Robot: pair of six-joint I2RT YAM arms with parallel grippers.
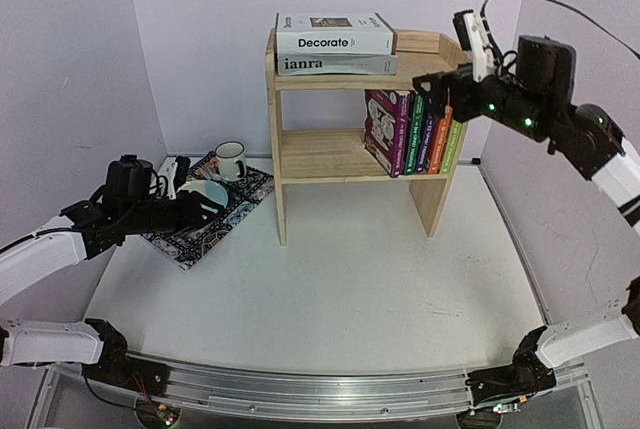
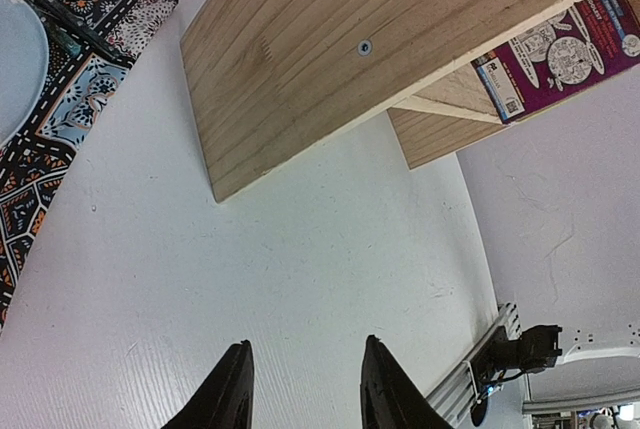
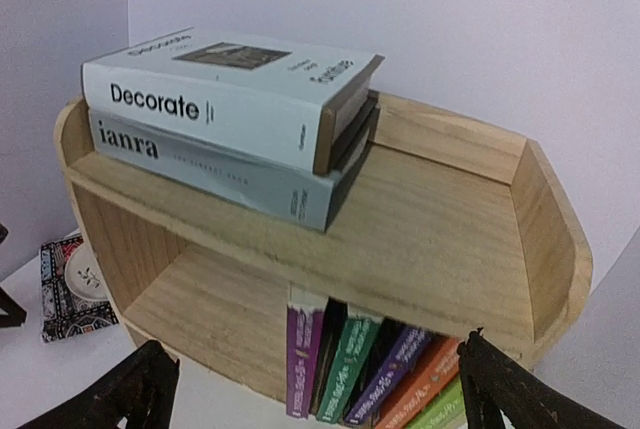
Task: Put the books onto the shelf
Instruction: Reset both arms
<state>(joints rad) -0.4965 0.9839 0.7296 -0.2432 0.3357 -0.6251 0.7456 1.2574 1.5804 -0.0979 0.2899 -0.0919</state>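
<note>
The pine shelf (image 1: 320, 154) stands at the back middle of the table. On its top tier the white "Decorate" book (image 1: 335, 41) lies flat on the grey "ianra" book (image 1: 330, 65). Several colourful paperbacks (image 1: 415, 134) stand upright at the right end of the lower tier. My right gripper (image 1: 432, 89) hovers at the shelf's top right corner, open and empty. In the right wrist view it (image 3: 315, 339) looks down on both big books and the paperback spines (image 3: 370, 369). My left gripper (image 1: 212, 209) hangs low over the placemat at the left. Its jaws (image 2: 305, 379) are apart with only table between them.
A dark patterned placemat (image 1: 225, 214) lies left of the shelf, with a white mug (image 1: 231, 160) and a pale plate (image 2: 15, 59) on it. The shelf's side panel (image 2: 330, 59) is close ahead of the left gripper. A metal rail (image 1: 320, 389) runs along the near edge.
</note>
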